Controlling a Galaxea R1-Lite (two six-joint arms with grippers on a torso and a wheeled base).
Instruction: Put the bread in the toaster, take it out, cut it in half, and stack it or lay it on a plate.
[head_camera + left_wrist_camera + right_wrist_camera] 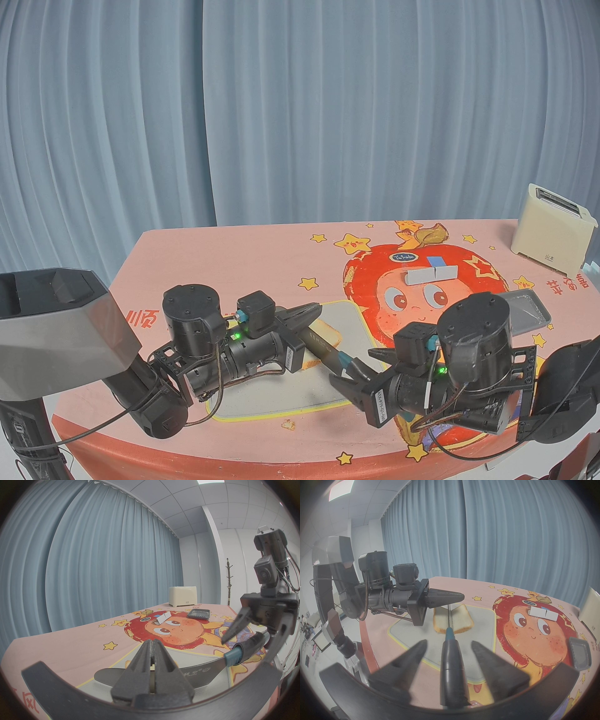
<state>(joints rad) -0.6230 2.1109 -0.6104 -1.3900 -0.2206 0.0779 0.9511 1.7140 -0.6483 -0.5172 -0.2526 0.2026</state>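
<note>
A: Location of the bread (462, 620)?

B: Flat on the cutting mat (281, 387), a touch toward 6 o'clock from the middle of the table (219, 250). Out of the toaster (553, 231), far off at 2 o'clock. Well apart from the grey tray (531, 312) at 3 o'clock too.

A: And the knife (450, 670)?

B: Standing on edge across the slice. Long axis along the 4-to-10 o'clock line, handle at the 4 o'clock end, blade over the bread's middle.

A: State of the right gripper (449, 642)?

B: Released: spread wide either side of the handle, with a gap showing on each side. Lined up with the knife's axis, bread straight ahead toward 10 o'clock.

A: Left gripper (319, 307)?

B: Clenched, tips pressed together. Pointing toward 2 o'clock, laid crosswise over the blade's back, right above the bread. Touching the spine or just clear of it: impossible to tell.

A: Nearer arm?

B: Left, by far, directly over the slice. Right at the handle end only.

A: Stage, at a guess?

B: Probably the halving step, toasting presumably done. Hard to judge whether cut through.

A: Crux of the next move?

B: Keeping any push square to that 4-to-10 line. Most likely closing on the handle first, to stop the blade tipping over.
</note>
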